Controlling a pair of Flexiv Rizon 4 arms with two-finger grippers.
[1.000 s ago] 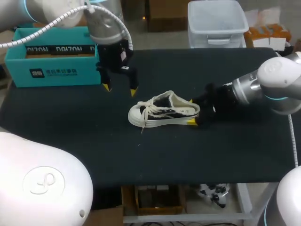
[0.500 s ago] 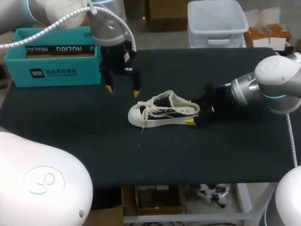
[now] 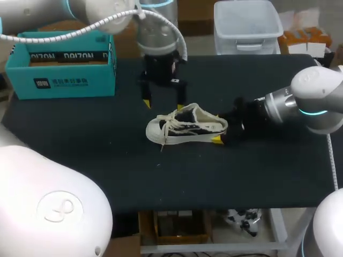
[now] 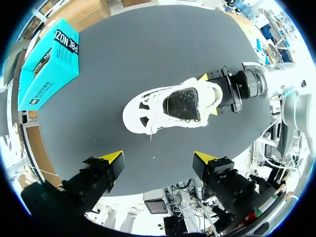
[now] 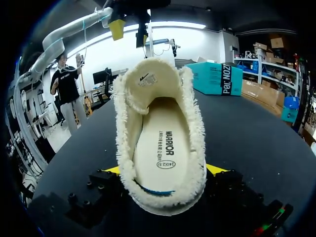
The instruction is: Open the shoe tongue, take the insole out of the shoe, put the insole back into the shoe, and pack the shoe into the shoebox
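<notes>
At the centre of the head view the shoe (image 3: 186, 126) stands on its sole on the black table (image 3: 80, 139), with its toe toward the left of the frame and its heel toward the right. The teal cardboard shoebox (image 3: 61, 64) sits well apart in the upper left. From that side the left arm (image 3: 107, 16) reaches in past the middle. Its wrist points straight down and the left gripper (image 3: 163, 103) hangs just behind the shoe, fingers spread and holding nothing. The right arm (image 3: 316, 99) enters from the right edge, with its forearm low and level. The right gripper (image 3: 218, 127) pinches the heel from both sides, one yellow tip on each flank. Only the right wrist view looks into the shoe from behind the heel. There the pale, smooth insole (image 5: 165, 148) lies flat inside, ringed by a frayed cream collar. The left wrist view looks down from above instead, showing a rounded white toe cap, white laces (image 4: 148, 111) and a dark patch in the opening. It also shows that gripper's tips hanging wide apart over bare cloth beside the shoe.
</notes>
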